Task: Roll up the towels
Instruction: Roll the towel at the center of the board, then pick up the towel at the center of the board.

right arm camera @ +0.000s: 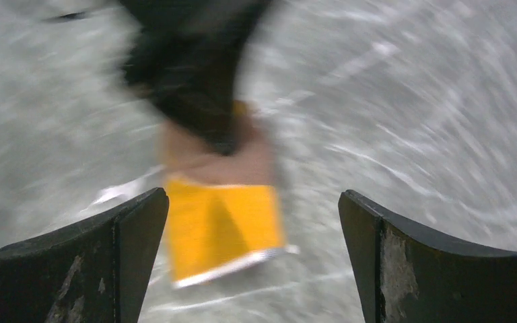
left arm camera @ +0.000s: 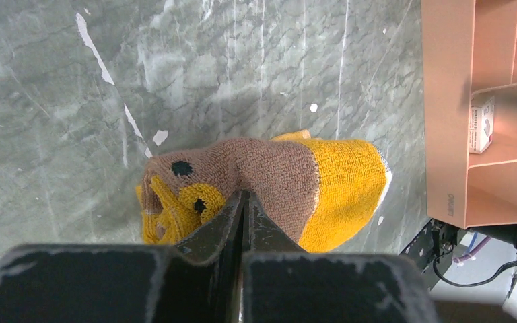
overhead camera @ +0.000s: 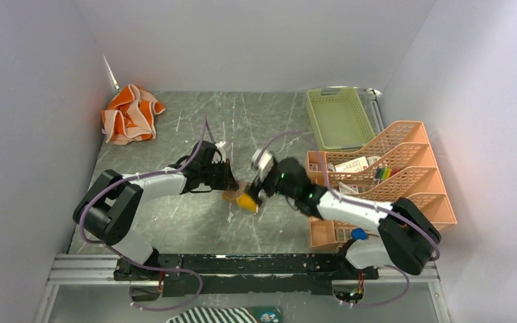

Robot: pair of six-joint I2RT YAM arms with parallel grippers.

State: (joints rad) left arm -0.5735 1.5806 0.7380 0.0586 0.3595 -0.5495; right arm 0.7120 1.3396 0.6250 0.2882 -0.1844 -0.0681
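Note:
The small mustard-yellow towel (overhead camera: 246, 200) lies bunched into a short roll at the table's middle, with a brown band and a yellow end (left arm camera: 336, 188). My left gripper (overhead camera: 232, 183) is shut, its tips (left arm camera: 244, 202) pinching the brown part of this towel. My right gripper (overhead camera: 258, 195) is open just right of the towel; in the blurred right wrist view its jaws (right arm camera: 252, 196) stand wide on either side of the yellow end (right arm camera: 222, 222). The orange towel (overhead camera: 130, 114) with a cream border lies crumpled at the back left, far from both grippers.
A green basket (overhead camera: 340, 118) stands at the back right. An orange tiered desk organizer (overhead camera: 390, 182) with papers and pens fills the right side, also in the left wrist view (left arm camera: 471, 101). A black-and-white striped cloth (overhead camera: 222, 315) lies below the arm bases.

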